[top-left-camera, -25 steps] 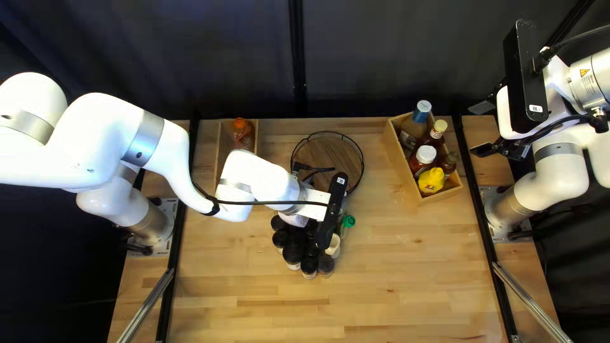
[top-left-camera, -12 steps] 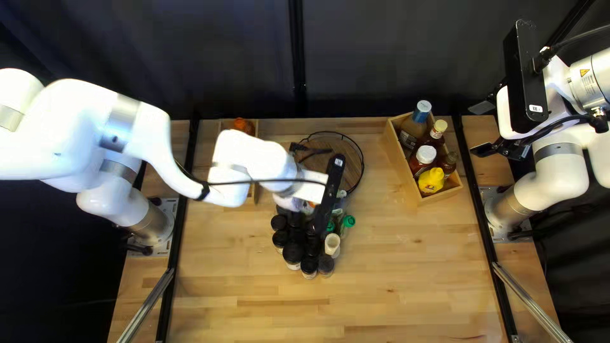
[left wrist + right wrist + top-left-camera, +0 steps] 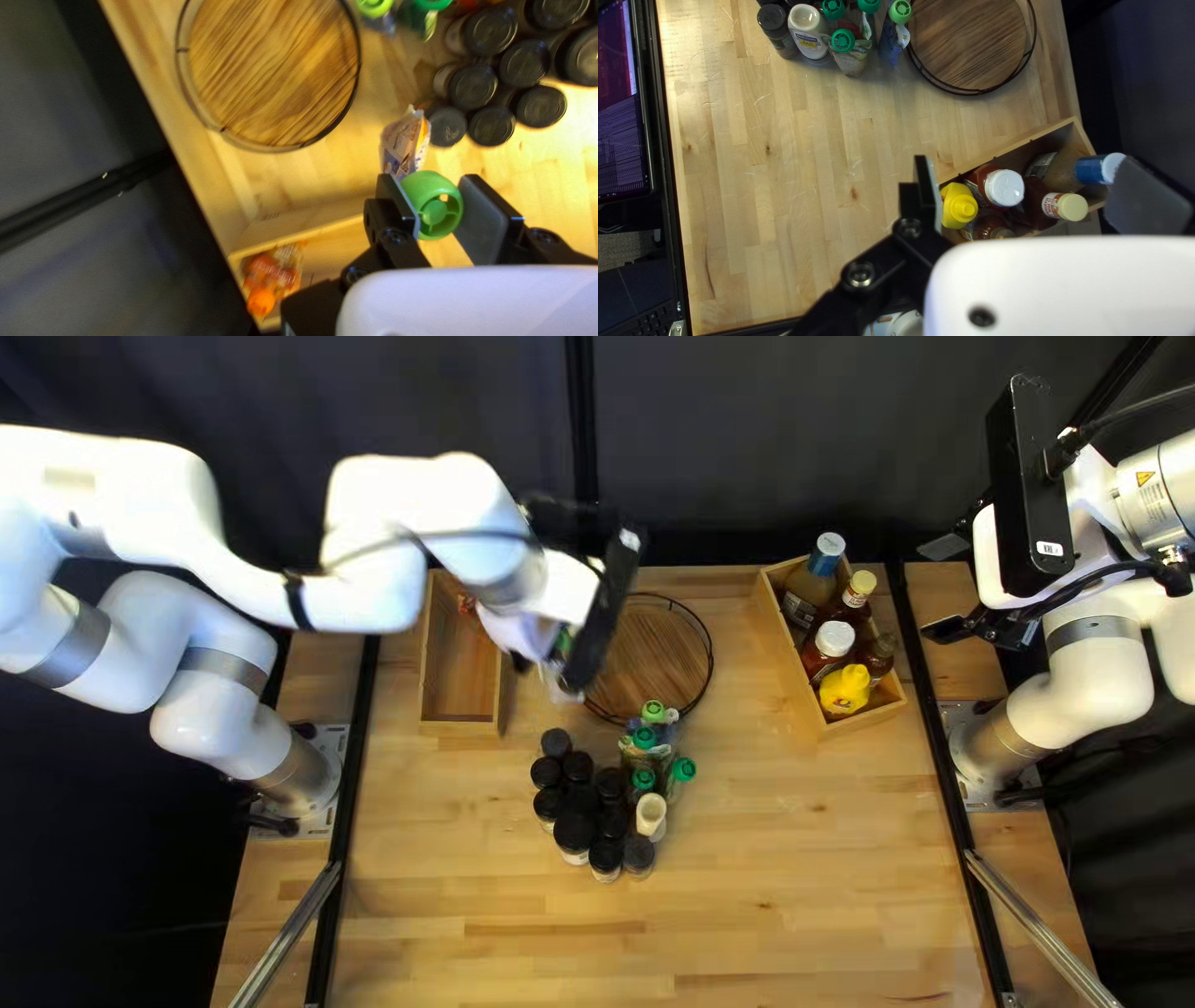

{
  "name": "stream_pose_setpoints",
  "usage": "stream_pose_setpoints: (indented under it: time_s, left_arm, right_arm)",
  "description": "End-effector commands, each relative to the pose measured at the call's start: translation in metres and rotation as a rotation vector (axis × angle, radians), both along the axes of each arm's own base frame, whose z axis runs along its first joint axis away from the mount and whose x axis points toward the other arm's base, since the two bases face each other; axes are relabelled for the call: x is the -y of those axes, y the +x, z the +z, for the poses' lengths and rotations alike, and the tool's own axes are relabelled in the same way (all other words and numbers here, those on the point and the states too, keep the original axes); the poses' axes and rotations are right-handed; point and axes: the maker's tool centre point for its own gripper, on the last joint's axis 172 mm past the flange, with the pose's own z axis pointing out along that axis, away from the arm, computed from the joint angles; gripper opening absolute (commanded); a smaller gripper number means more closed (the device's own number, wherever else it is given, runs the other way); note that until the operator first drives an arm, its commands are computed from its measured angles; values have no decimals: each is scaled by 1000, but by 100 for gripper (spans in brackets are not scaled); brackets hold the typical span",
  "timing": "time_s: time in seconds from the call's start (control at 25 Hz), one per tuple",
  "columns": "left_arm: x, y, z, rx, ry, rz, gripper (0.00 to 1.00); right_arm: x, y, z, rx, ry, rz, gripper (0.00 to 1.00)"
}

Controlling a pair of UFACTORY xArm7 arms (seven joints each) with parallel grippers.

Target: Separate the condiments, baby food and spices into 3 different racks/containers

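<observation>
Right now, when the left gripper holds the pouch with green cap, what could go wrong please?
The left gripper holds the pouch by its green cap, so the body may swing or slip. Carried too low, it could catch the wall of the wooden box. Set down carelessly there, it might press on the orange-capped pouch inside.

Showing green on the pouch cap [image 3: 440, 193], streaky brown grain on the tray [image 3: 274, 62], black on the jar lids [image 3: 492, 126], yellow on the squeeze bottle [image 3: 960, 208], pale tan bands on the tabletop [image 3: 797, 884].
</observation>
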Motion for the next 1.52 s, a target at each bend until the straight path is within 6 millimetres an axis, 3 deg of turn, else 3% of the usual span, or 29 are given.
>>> stream_pose_setpoints:
  time_s: [0.04, 0.24, 0.52, 0.72, 0.84, 1.08, 1.52]
  left_arm:
    - [-27, -40, -9, -1, 32, 117, 0]
    - [-34, -70, -26, -3, 72, 298, 0]
    - [-19, -82, -64, -2, 109, 671, 0]
    - [-17, -106, -91, 52, 162, 956, 0]
    - [-24, -125, -106, 83, 177, 1110, 0]
    - [-41, -150, -118, 118, 181, 1295, 0]
    - [-95, -163, -144, 107, 190, 1490, 0]
  right_arm:
    - [0, 0, 0, 0, 0, 0, 100]
    - [0, 0, 0, 0, 0, 0, 100]
    - [0, 0, 0, 0, 0, 0, 100]
    - [0, 0, 0, 0, 0, 0, 100]
    - [0, 0, 0, 0, 0, 0, 100]
    - [0, 0, 0, 0, 0, 0, 100]
    - [0, 0, 0, 0, 0, 0, 100]
